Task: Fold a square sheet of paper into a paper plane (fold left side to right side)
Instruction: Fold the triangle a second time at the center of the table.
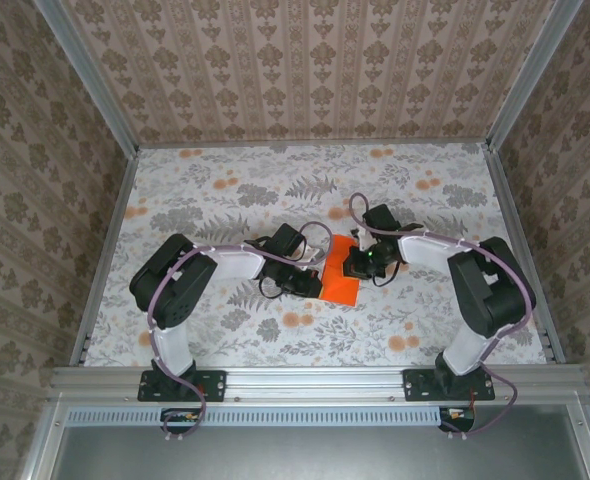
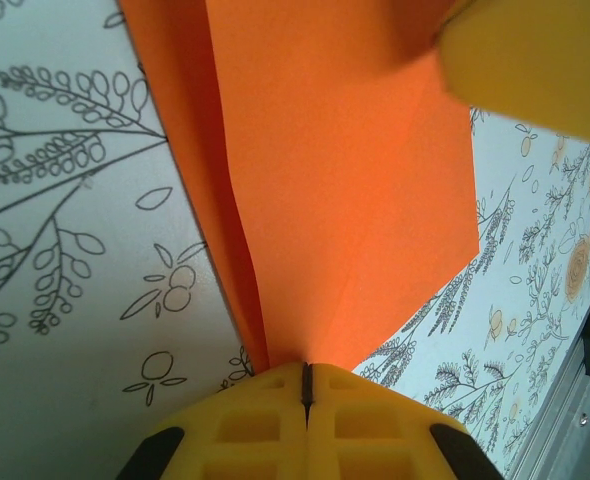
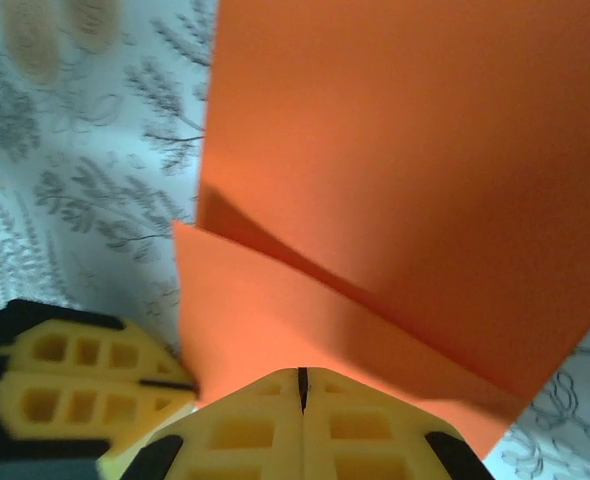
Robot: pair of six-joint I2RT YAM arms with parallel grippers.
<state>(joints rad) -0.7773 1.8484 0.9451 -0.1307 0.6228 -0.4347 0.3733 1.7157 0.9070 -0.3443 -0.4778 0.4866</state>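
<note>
On the tabletop (image 1: 225, 190), my left tool (image 2: 305, 375) is clamped on the creased square sheet of paper (image 2: 345, 200); my right tool (image 3: 301, 378), pressed together, touches its edge.

Looked down on a counter (image 1: 225, 190) topped in pale material printed with grey ferns and small orange flowers. Saw it boxed on three sides by walls (image 1: 305, 70) papered in beige and brown damask stripes. Noted silver metal posts (image 1: 87, 75) at the back corners and a metal rail (image 1: 315, 378) along the near edge. Found the light soft and even.
</note>
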